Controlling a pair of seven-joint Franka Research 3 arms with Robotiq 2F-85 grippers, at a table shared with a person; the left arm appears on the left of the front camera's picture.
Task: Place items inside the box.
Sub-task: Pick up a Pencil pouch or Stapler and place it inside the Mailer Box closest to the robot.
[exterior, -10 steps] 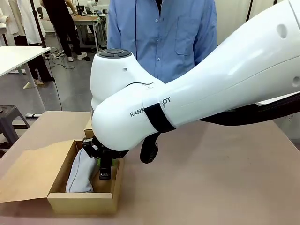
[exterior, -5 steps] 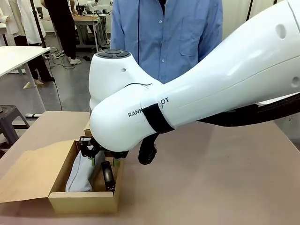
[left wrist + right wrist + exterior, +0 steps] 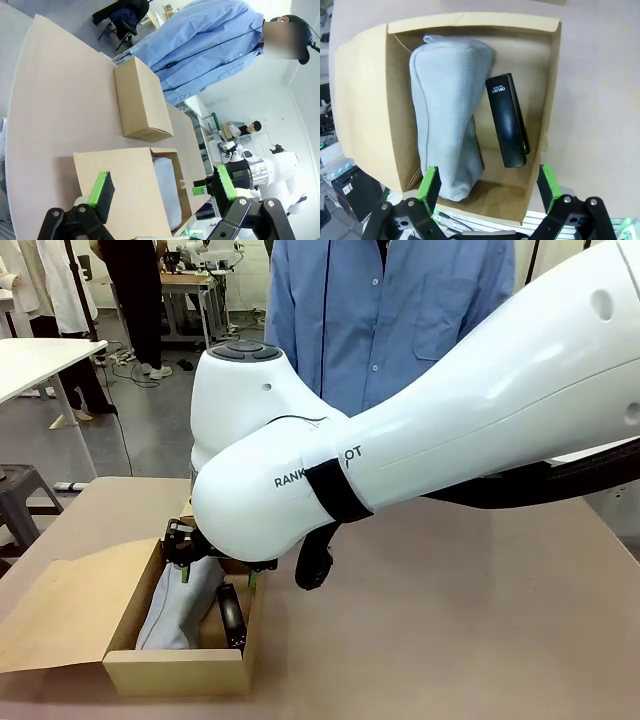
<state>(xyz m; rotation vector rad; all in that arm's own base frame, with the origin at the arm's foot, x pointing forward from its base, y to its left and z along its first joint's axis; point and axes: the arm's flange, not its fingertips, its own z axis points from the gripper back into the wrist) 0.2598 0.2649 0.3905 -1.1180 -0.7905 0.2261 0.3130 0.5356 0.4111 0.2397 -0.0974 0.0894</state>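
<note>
Front view: A plain brown table (image 3: 450, 620) stands in a workroom, with a white table (image 3: 30, 360) and a stool (image 3: 20, 490) on the grey floor beyond. A person (image 3: 390, 320) in a blue shirt stands at the far side. The open box (image 3: 175, 672) sits at the near left. The grey pouch (image 3: 175, 605) lies along its left side and the stapler (image 3: 230, 618) along its right wall. Both have their long axes running near to far. The right gripper (image 3: 217, 575) hangs above them with its jaws apart.

Left wrist view: The left gripper (image 3: 161, 182) hovers over the table (image 3: 55, 100), spread wide and holding nothing. The box (image 3: 125, 195) lies below with the pouch (image 3: 167, 200) inside, and a smaller closed box (image 3: 142, 102) sits farther off.

Right wrist view: The right gripper (image 3: 488, 182) is spread wide and empty, looking straight down into the box (image 3: 470, 20). The stapler (image 3: 507, 122) lies flat on the box floor just beside the pouch (image 3: 447, 110). Its length follows the box's length and its lettered end points away from the fingers.
</note>
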